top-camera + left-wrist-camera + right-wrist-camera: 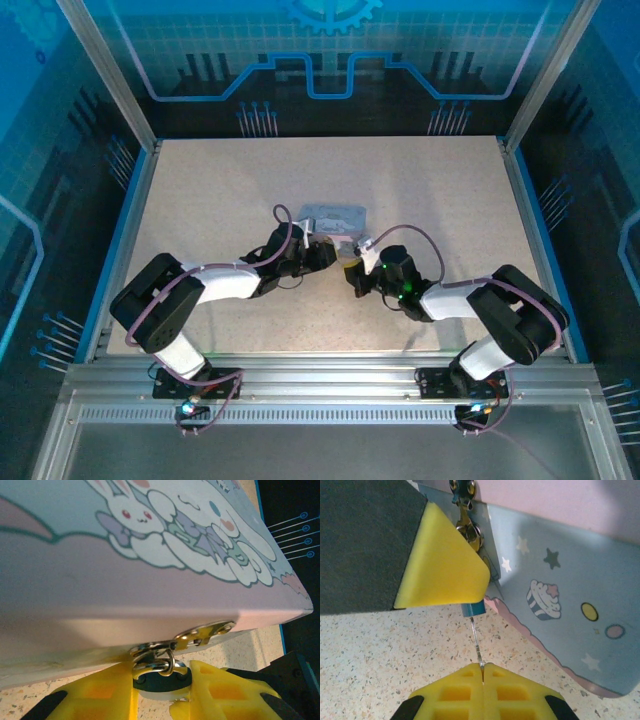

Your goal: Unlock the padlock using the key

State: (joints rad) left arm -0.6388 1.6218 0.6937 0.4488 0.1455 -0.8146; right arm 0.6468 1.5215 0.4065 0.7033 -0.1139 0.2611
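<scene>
Clamped between the yellow pads point(100, 697) of the left jaws: the padlock point(162, 680), gripped on both sides of its dark body. Hangs by its silver shackle point(156, 664) from the hasp point(205, 632) on the front wall of the cartoon-printed tin point(150, 580), near the speckled bench point(370, 645), between the two arms.

Pinched in the right jaws, tips fully together: the key point(476, 640), held by its very end. Runs as a thin shank straight from those tips to the underside of the padlock body. Lies dead ahead of the right jaws, long axis in line with the lock's own. Meets the body at the keyway; cannot tell how deep.

Nearer by contact, the left arm, yet there only as a brace; for the turning, the right. Judged next: push along that axis if not yet seated, then roll the wrist about it with no sideways drift. Likely hazards: bending so slight a shank, or slipping on so small a hold.
</scene>
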